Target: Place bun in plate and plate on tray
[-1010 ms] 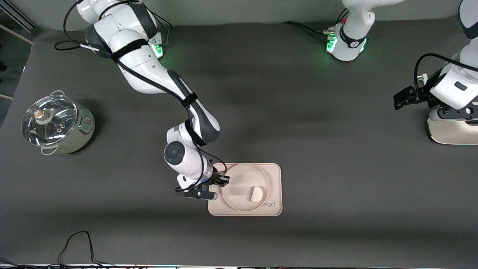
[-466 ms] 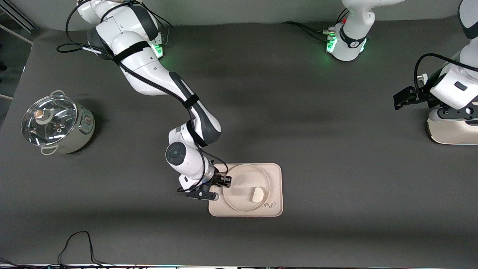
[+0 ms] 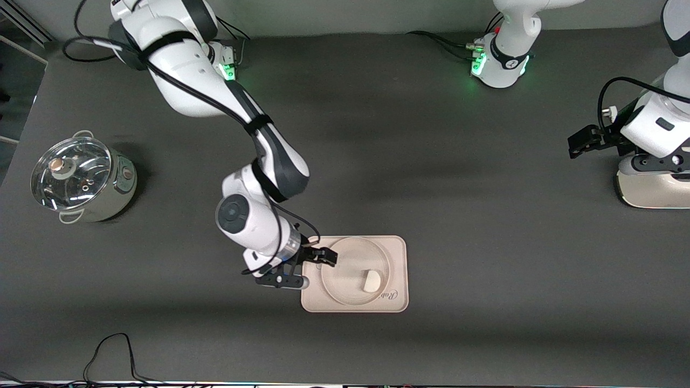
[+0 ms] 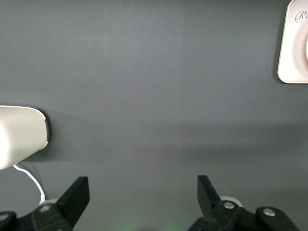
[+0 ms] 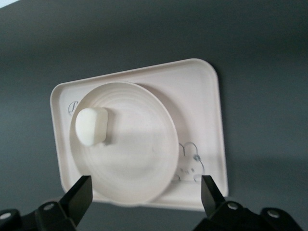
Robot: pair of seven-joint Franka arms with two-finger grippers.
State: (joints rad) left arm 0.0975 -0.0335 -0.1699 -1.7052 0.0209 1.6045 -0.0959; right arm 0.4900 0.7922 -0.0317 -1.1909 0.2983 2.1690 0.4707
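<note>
The bun lies in the round plate, and the plate lies on the rectangular tray in the part of the table near the front camera. My right gripper is open and empty, over the tray's edge toward the right arm's end, beside the plate's rim. In the right wrist view the bun, the plate and the tray show between the spread fingers of the gripper. My left gripper waits at the left arm's end, open over bare table.
A cream-coloured pot with a glass lid stands at the right arm's end. A beige rounded object sits under the left arm; it also shows in the left wrist view. A black cable lies near the front edge.
My right gripper has risen. The plate lies still on the tray.
</note>
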